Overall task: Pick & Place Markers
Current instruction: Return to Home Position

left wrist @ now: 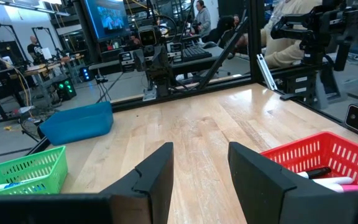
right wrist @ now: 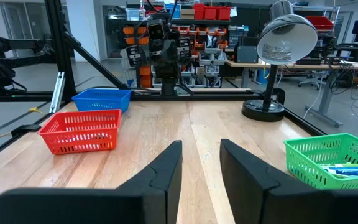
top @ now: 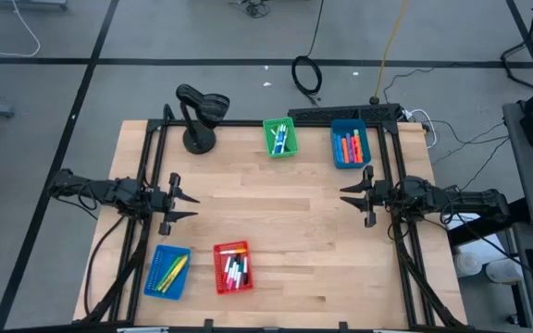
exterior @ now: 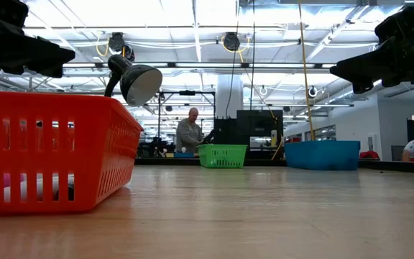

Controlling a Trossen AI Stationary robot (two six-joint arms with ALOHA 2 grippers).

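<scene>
The markers lie in four mesh baskets on the wooden table. Blue and green ones are in the green basket [top: 279,137], orange and red ones in the far blue basket [top: 350,144], yellow and green ones in the near blue basket [top: 168,271], and white-bodied ones in the red basket [top: 233,268]. My left gripper [top: 192,205] hovers level at the table's left side, open and with nothing in it [left wrist: 201,171]. My right gripper [top: 344,196] hovers level at the right side, facing it, also open with nothing between its fingers [right wrist: 201,165].
A black desk lamp [top: 197,116] stands at the far left corner of the table. The middle of the table [top: 276,208] between the two grippers is bare wood. Black frame bars run along the left and right edges. People work in the room beyond.
</scene>
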